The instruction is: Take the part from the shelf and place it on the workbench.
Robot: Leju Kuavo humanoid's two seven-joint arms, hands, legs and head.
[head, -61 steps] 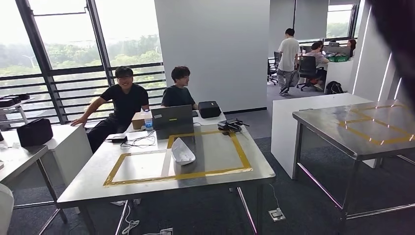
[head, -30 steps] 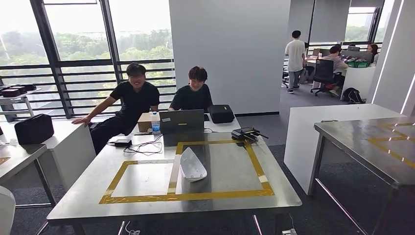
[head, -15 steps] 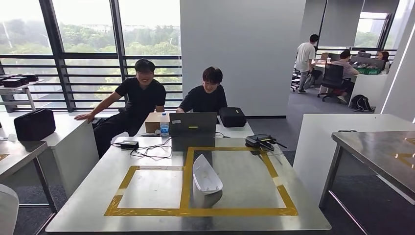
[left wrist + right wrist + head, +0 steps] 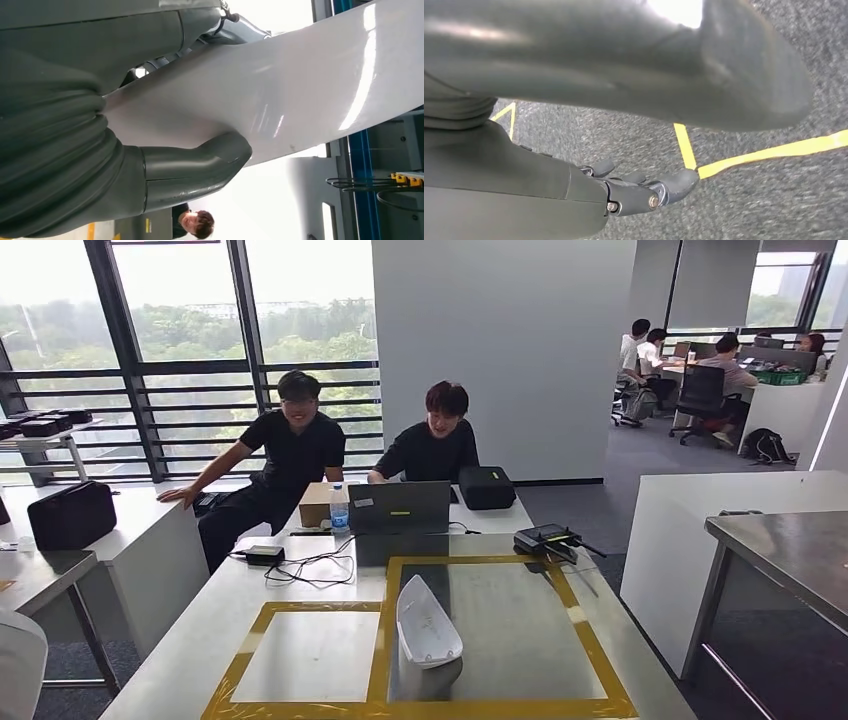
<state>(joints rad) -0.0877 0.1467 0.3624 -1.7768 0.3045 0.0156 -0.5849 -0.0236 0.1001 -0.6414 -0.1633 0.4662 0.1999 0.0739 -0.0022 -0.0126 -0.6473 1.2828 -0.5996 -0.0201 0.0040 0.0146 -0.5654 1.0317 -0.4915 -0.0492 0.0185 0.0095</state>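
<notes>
In the left wrist view my left hand (image 4: 95, 150) grips a long, curved, glossy white part (image 4: 280, 90), with the thumb (image 4: 200, 162) pressed against its side. A white rounded edge of that part (image 4: 14, 665) shows at the lower left of the head view. The steel workbench (image 4: 190, 645), marked with yellow tape rectangles (image 4: 378, 640), stands straight ahead. A similar white part (image 4: 428, 628) stands on it near the middle tape line. My right hand (image 4: 624, 192) hangs over grey carpet with yellow floor tape (image 4: 769, 150), holding nothing, its fingers apart.
Two people (image 4: 300, 455) sit behind the workbench's far edge. On that end are a laptop (image 4: 398, 507), water bottle (image 4: 340, 510), cardboard box (image 4: 316, 504), cables (image 4: 310, 568) and black devices (image 4: 545, 538). A second steel table (image 4: 790, 560) and white counter (image 4: 690, 530) stand right, a side desk (image 4: 40, 575) left.
The whole picture has shifted: the camera has turned and come closer, so the workbench now lies centred and nearer. The white part on the bench has not moved.
</notes>
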